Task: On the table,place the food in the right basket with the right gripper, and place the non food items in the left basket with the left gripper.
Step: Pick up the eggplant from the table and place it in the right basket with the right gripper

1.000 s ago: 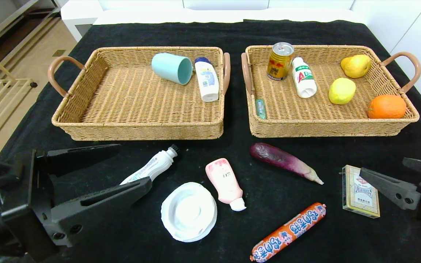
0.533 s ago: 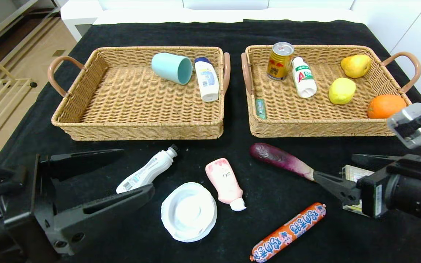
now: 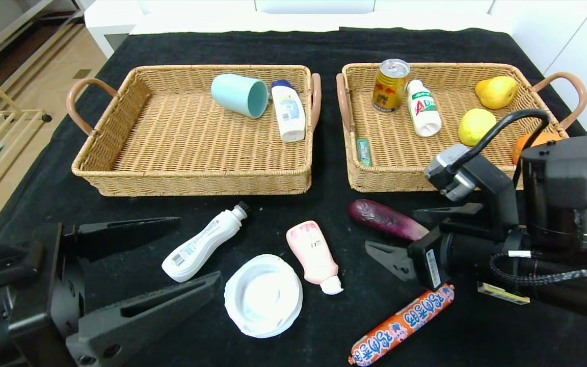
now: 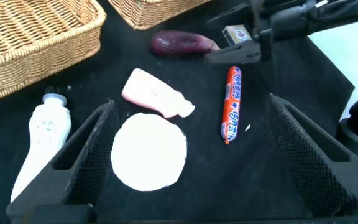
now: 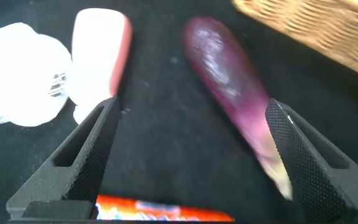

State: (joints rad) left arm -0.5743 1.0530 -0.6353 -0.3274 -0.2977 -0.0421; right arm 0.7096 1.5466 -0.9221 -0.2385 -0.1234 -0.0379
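Right gripper jaws spread, eggplant lies just ahead of them, nearer one jaw (off-centre), sausage at the jaw roots. Risk: a skewed close rolls the eggplant away or nudges the pink bottle. Left gripper jaws spread, empty. On the cloth: one eggplant, one sausage, two bottles, one white lid, one card box.

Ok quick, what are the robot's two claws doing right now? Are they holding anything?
Left gripper: open, holding nothing, raised near the white bottle.
Right gripper: open, holding nothing, by the purple eggplant.
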